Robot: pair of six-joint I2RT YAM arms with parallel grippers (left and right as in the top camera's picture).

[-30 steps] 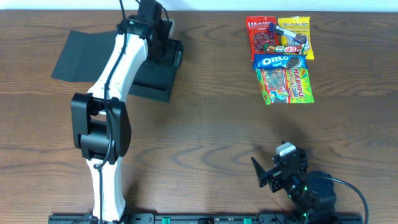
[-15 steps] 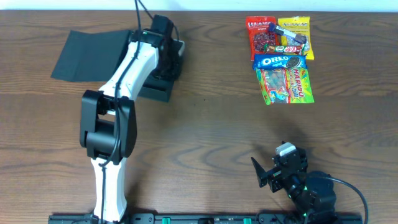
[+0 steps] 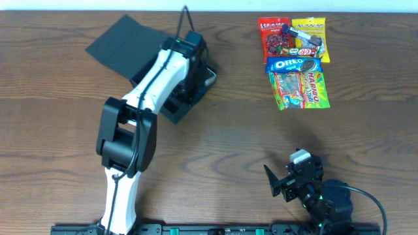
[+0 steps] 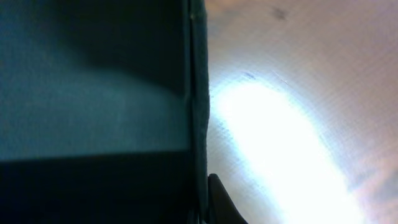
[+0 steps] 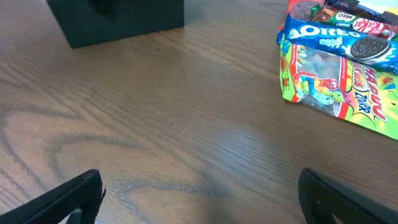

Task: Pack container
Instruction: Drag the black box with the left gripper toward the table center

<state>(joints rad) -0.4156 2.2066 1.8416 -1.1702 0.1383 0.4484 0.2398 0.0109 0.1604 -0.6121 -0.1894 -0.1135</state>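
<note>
The container, a dark teal-black box with its flap lid laid open to the back left, sits at the table's back centre-left, turned at an angle. My left gripper is shut on the container's right wall. In the left wrist view that wall fills the left half, its edge pinched at my left gripper, with one fingertip showing outside. My right gripper rests open near the front edge, with only bare table between its fingers. The container's corner shows far off in the right wrist view.
Snack packets lie in a cluster at the back right: a red packet, a yellow one, an Oreo pack and a colourful gummy bag. The Oreo pack and gummy bag also show in the right wrist view.
My left gripper has shut on the container's wall and pulled the box to the right, turning it. The flap lid swung along. The right arm has not moved.
</note>
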